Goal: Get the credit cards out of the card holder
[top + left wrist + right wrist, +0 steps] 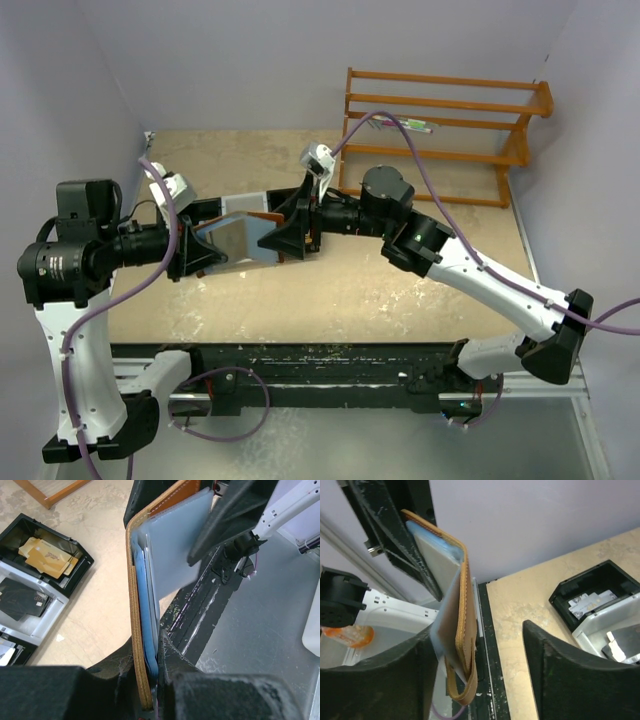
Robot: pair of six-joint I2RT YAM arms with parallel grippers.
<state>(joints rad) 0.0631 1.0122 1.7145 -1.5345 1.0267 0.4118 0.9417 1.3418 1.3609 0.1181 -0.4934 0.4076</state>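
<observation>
Holder [134, 630]: one, brown leather, held in the air above the table [330, 290] between the two grippers and not lying on anything. The left gripper [149, 652] is clamped on one end of it, a finger pressed to each side.

Two cards can be told apart inside. One blue card [143, 625] sits deep against the leather. One pale card [177, 545] stays within the leather at the far end, towards the other arm. Thin edges between them may be more cards, but I cannot count them.

The right gripper [477, 630] stands wide open at the holder's other end. The holder and its one tab [462, 690] hang between the fingers, close to one and well apart from the other. It has hold of nothing. In the left wrist view one of its fingers crosses in front of the pale card, and I cannot tell whether they touch.

One tray [80, 574] with three compartments lies on the table beyond the holder. One compartment holds orange-yellow pieces [47, 557] and the next holds dark cards [20, 597], both overlapping too much to count. The third is mostly cut off.
</observation>
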